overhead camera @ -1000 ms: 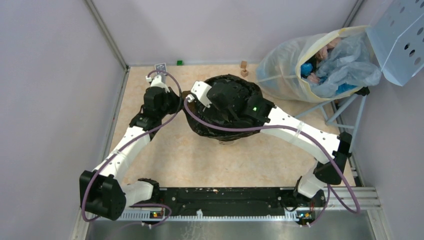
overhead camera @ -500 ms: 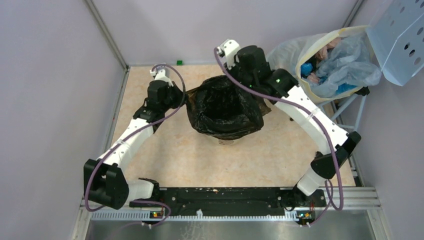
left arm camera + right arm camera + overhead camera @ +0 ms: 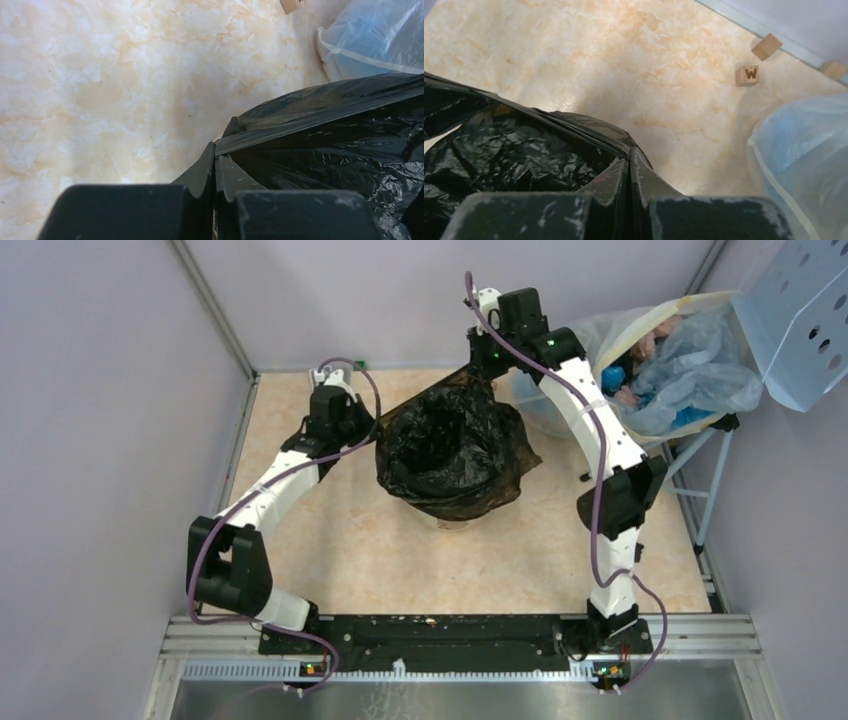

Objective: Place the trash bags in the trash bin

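- Trash bag (image 3: pixel 450 455) sits mid-bench (image 3: pixel 330 540), mouth gaping, black film glossy and crinkled.
- Left gripper (image 3: pixel 215 165): jaws clamped on its taut near-left rim.
- Bin underneath: smothered by film, can't make it out.
- Right gripper (image 3: pixel 629 160): jaws pinching the far corner.
- Beyond, a soft translucent sack (image 3: pixel 580 390).

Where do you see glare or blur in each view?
Left wrist: white glints speckle the trash bag. Right wrist: a bright glare patch on the tabletop, the lettered wooden block sharp. Top external: even light, no blur.
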